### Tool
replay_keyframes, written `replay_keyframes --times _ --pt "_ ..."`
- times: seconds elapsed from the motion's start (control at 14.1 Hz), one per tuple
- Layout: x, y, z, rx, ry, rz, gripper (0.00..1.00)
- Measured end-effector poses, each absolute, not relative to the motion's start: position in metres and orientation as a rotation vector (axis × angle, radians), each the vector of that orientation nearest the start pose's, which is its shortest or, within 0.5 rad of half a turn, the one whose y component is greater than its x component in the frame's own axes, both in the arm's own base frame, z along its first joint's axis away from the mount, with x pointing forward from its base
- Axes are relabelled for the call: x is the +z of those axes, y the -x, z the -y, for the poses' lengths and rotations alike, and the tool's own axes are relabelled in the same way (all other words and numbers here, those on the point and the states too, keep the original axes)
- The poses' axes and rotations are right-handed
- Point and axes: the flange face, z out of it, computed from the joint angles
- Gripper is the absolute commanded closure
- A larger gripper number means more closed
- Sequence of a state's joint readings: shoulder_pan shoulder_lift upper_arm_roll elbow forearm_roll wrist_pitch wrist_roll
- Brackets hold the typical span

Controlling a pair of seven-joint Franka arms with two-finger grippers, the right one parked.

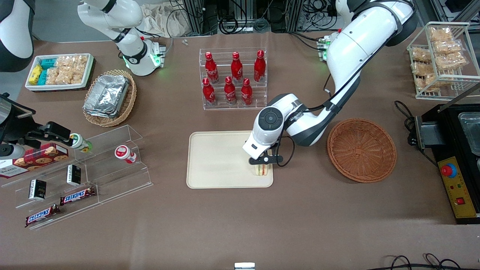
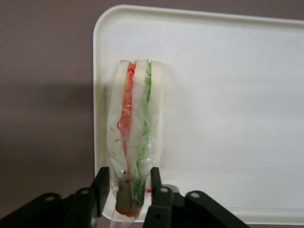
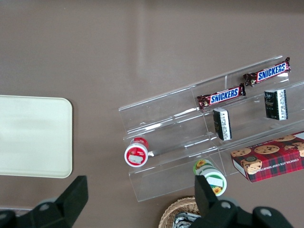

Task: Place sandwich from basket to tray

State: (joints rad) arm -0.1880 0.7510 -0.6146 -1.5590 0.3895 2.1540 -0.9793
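Note:
The sandwich (image 2: pixel 135 123), a clear-wrapped wedge of white bread with orange and green layers, stands on edge over the cream-beige tray (image 2: pixel 228 95). It is at the tray corner (image 1: pixel 268 182) nearest the front camera, toward the working arm's end. My gripper (image 1: pixel 264 162) points down over it, and its black fingers (image 2: pixel 101 187) press the wrapped wedge from both sides. In the front view the sandwich (image 1: pixel 263 171) shows just below the fingers. Whether it rests on the tray or hangs just above it I cannot tell. The reddish-brown basket (image 1: pixel 361 150) lies beside the tray with nothing in it.
A clear rack of red bottles (image 1: pixel 233 78) stands farther from the front camera than the tray. A tan wicker basket of foil containers (image 1: pixel 108 97) and clear snack shelves (image 1: pixel 75 172) lie toward the parked arm's end. A black control box (image 1: pixel 455 165) sits next to the reddish-brown basket.

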Motion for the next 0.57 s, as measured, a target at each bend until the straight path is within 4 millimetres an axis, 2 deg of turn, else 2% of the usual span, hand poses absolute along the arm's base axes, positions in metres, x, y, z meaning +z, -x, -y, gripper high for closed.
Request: replay_keyframes --times 0.14,0.35,0.57 --pt "0.276 -0.543 0.437 0.108 3.15 0.229 0.0" --pt "0.322 -0.54 0.428 0.079 3.064 0.329 0.0" --pt "0.364 -0.543 0.396 0.074 2.964 0.398 0.0"
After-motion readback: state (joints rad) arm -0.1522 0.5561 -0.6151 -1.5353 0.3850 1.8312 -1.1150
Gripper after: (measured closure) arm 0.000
